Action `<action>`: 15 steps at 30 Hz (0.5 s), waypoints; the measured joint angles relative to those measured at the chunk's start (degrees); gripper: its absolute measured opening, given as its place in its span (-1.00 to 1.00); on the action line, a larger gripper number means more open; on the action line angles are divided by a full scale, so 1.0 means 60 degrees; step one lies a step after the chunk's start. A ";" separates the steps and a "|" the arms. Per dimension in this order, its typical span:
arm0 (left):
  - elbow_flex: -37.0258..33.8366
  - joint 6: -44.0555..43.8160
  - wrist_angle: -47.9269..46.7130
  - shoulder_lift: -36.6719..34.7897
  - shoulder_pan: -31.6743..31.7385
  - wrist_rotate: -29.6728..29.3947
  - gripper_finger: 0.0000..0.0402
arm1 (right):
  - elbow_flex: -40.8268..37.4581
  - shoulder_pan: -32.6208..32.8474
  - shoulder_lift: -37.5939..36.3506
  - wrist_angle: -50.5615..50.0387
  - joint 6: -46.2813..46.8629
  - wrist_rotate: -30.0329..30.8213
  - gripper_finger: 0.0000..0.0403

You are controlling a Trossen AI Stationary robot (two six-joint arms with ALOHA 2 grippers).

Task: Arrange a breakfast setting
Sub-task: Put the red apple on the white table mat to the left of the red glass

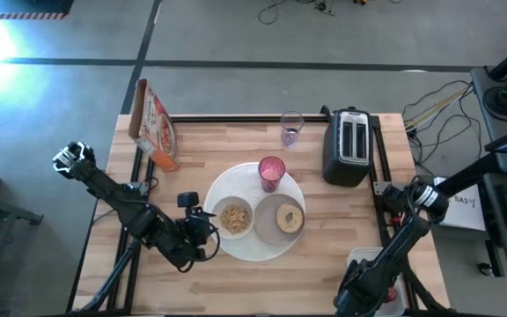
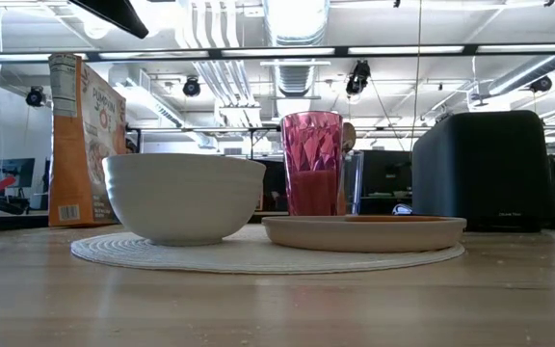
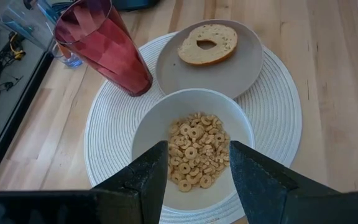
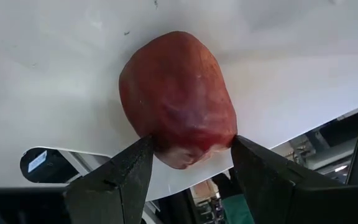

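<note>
A large round white placemat (image 1: 255, 249) lies mid-table. On it stand a small white bowl (image 1: 234, 217) of cereal rings, a small grey plate (image 1: 280, 231) with a bagel half (image 1: 289, 217), and a pink tumbler (image 1: 271, 172). My left gripper (image 3: 197, 163) is open at the bowl's left side (image 1: 202, 227), with its fingers over the bowl's near rim (image 3: 194, 208). My right gripper (image 4: 192, 149) is shut on a red apple (image 4: 178, 93) inside a white bin (image 1: 365, 261) at the table's near right corner. The orange-handled spoon stands upright at the clear glass. My right gripper pinches the red apple between its two fingers, one on each side of its nearer end (image 4: 185, 146). The apple lies against the bin's white floor (image 4: 55, 93). I cannot tell whether it is lifted.
A black toaster (image 1: 349, 145) stands at the far right, with a clear glass (image 1: 291, 129) beside it. An orange cereal box (image 1: 154, 123) stands at the far left. The wooden table (image 1: 341, 220) is bare between the placemat and the bin.
</note>
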 joint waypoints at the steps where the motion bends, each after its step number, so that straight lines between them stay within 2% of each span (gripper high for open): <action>1: 0.0000 -0.0002 0.0000 0.0000 0.0000 0.0001 -0.23 | -0.0003 0.0003 0.0000 0.0003 -0.0071 0.0011 0.02; 15: 0.0000 -0.0004 0.0004 0.0000 0.0000 -0.0001 -0.23 | -0.0379 -0.0004 0.0040 0.0129 -0.1293 0.0059 0.02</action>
